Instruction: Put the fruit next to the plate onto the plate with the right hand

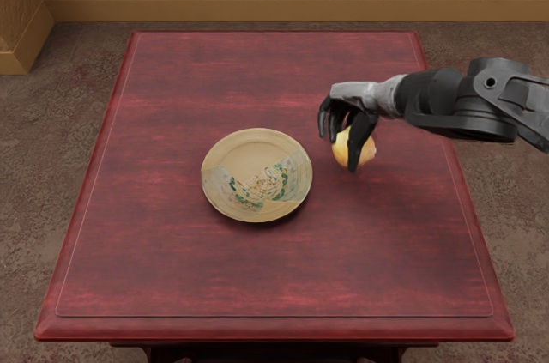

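Right hand (pixel 347 114): fingers curled down around the fruit (pixel 367 152) beneath the palm, apparently gripping it. Plate (pixel 225 166): near, beyond the fingertips, fruit not yet on it. Step: grasp. Next: lift, carry over the rim, release.

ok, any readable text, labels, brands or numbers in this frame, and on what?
None readable. The round beige ceramic plate carries only a painted green-and-orange motif, no lettering. The yellow-orange round fruit, the dark five-finger right hand around it and the red-brown wooden table are unmarked.
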Robot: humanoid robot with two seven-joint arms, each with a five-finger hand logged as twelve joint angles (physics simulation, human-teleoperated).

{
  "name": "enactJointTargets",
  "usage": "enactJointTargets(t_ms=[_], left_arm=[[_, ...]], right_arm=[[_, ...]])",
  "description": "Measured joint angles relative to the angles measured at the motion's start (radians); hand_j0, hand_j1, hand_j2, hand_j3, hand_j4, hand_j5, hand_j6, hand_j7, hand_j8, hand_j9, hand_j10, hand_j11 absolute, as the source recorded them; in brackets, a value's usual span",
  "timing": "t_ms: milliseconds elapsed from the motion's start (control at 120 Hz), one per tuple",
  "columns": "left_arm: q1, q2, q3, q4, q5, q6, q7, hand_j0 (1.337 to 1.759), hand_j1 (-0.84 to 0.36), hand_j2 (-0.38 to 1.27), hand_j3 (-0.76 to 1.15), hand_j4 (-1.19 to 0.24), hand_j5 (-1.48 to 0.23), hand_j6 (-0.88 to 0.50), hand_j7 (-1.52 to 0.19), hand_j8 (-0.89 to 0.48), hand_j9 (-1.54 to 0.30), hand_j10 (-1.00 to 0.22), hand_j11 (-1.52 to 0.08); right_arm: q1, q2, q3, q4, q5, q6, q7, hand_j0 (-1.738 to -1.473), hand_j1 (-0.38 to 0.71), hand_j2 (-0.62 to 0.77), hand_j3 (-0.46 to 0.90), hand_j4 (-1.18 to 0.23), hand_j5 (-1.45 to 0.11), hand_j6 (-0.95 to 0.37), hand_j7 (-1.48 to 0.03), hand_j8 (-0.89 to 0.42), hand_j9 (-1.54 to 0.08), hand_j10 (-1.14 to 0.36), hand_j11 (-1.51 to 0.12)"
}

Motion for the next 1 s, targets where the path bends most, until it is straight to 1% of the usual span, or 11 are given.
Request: enactJointTargets(t_ms=[342,358,375,617,633,742,775,808,883,942,1000], left_arm=[[0.000,0.000,0.000,0.000,0.000,0.000,0.000,1.658,0.06,0.05,0.00,-0.24,-0.32,-0.24,-0.32,-0.24,-0.32,-0.24,-0.32],[0.000,0.000,0.000,0.000,0.000,0.000,0.000,1.658,0.06,0.05,0.00,-0.24,-0.32,-0.24,-0.32,-0.24,-0.32,-0.24,-0.32],[0.000,0.000,0.000,0.000,0.000,0.000,0.000,1.658,0.06,0.05,0.00,-0.24,-0.32,-0.24,-0.32,-0.24,-0.32,-0.24,-0.32],[0.000,0.000,0.000,0.000,0.000,0.000,0.000,1.658,0.06,0.05,0.00,-0.24,-0.32,-0.24,-0.32,-0.24,-0.32,-0.24,-0.32],[0.000,0.000,0.000,0.000,0.000,0.000,0.000,1.658,0.06,0.05,0.00,-0.24,-0.32,-0.24,-0.32,-0.24,-0.32,-0.24,-0.32],[0.000,0.000,0.000,0.000,0.000,0.000,0.000,1.658,0.06,0.05,0.00,-0.24,-0.32,-0.24,-0.32,-0.24,-0.32,-0.24,-0.32],[0.000,0.000,0.000,0.000,0.000,0.000,0.000,1.658,0.06,0.05,0.00,-0.24,-0.32,-0.24,-0.32,-0.24,-0.32,-0.24,-0.32],[0.000,0.000,0.000,0.000,0.000,0.000,0.000,1.658,0.06,0.05,0.00,-0.24,-0.32,-0.24,-0.32,-0.24,-0.32,-0.24,-0.32],[0.000,0.000,0.000,0.000,0.000,0.000,0.000,1.658,0.06,0.05,0.00,-0.24,-0.32,-0.24,-0.32,-0.24,-0.32,-0.24,-0.32],[0.000,0.000,0.000,0.000,0.000,0.000,0.000,1.658,0.06,0.05,0.00,-0.24,-0.32,-0.24,-0.32,-0.24,-0.32,-0.24,-0.32],[0.000,0.000,0.000,0.000,0.000,0.000,0.000,1.658,0.06,0.05,0.00,-0.24,-0.32,-0.24,-0.32,-0.24,-0.32,-0.24,-0.32]], right_arm=[[0.026,0.195,0.079,-0.013,0.000,-0.001,0.000,-1.655,0.22,0.58,0.00,-0.82,-1.11,-0.83,-1.08,-0.46,-1.11,-0.39,-1.08],[0.026,0.201,0.080,-0.014,0.000,-0.001,0.000,-1.655,0.22,0.60,0.00,-0.82,-1.10,-0.83,-1.08,-0.46,-1.10,-0.40,-1.08],[0.025,0.205,0.079,-0.016,0.000,-0.001,0.000,-1.655,0.24,0.63,0.00,-0.82,-1.10,-0.83,-1.08,-0.47,-1.11,-0.39,-1.09],[-0.004,0.230,0.044,-0.090,-0.011,-0.003,0.000,-1.656,0.20,0.60,0.00,-0.84,-1.11,-0.84,-1.09,-0.51,-1.12,-0.44,-1.10],[-0.005,0.231,0.041,-0.094,-0.011,-0.003,0.000,-1.656,0.20,0.63,0.00,-0.84,-1.11,-0.84,-1.09,-0.51,-1.12,-0.44,-1.10],[-0.010,0.243,0.031,-0.119,-0.012,-0.004,0.000,-1.656,0.18,0.60,0.00,-0.84,-1.11,-0.85,-1.10,-0.52,-1.12,-0.47,-1.10],[-0.011,0.246,0.030,-0.123,-0.012,-0.004,0.000,-1.656,0.18,0.61,0.00,-0.84,-1.10,-0.85,-1.10,-0.53,-1.11,-0.47,-1.10],[-0.011,0.251,0.031,-0.127,-0.008,-0.005,0.000,-1.656,0.12,0.50,0.00,-0.74,-0.97,-0.74,-0.96,-0.48,-0.98,-0.43,-0.97],[-0.011,0.261,0.036,-0.133,0.000,-0.009,0.000,-1.657,-0.01,0.35,0.00,-0.52,-0.68,-0.53,-0.68,-0.34,-0.69,-0.30,-0.68],[-0.011,0.264,0.040,-0.135,0.004,-0.010,0.000,-1.657,-0.08,0.26,0.00,-0.40,-0.53,-0.40,-0.52,-0.26,-0.53,-0.24,-0.53],[-0.009,0.266,0.042,-0.135,0.006,-0.010,0.000,-1.657,-0.14,0.19,0.00,-0.31,-0.41,-0.31,-0.40,-0.21,-0.41,-0.19,-0.41]])
